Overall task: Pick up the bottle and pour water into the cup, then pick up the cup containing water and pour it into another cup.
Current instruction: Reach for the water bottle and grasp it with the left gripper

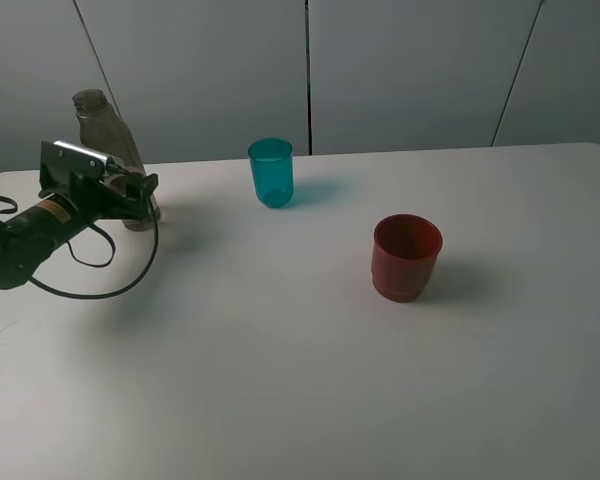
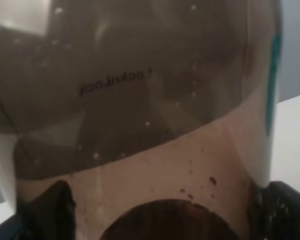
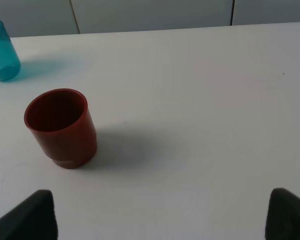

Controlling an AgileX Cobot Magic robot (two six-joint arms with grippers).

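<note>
- While you look over the white table [image 1: 280,380], note three containers standing upright on it, well apart from one another.
- Your bottle [image 1: 108,130] is at the far left, smoky grey-brown and uncapped; a curved line crosses its wall in the left wrist view, but you cannot tell whether that is a water level.
- The cup [image 1: 270,172], translucent teal, stands near the middle at the back; you cannot make out any contents.
- Another cup [image 1: 406,257], the squat red-brown one, stands nearer you on the right, and its mouth shows only its own dark inner wall.
- Your left gripper [image 1: 145,195] is level with the bottle's lower part, jaws spread wide with the bottle between them. Its dark fingers [image 2: 45,210] flank the bottle's sides; you cannot tell whether the pads touch it.
- Your right gripper [image 3: 160,220] is released, jaws wide and holding nothing, with the red-brown cup ahead of them and off to one side.
</note>
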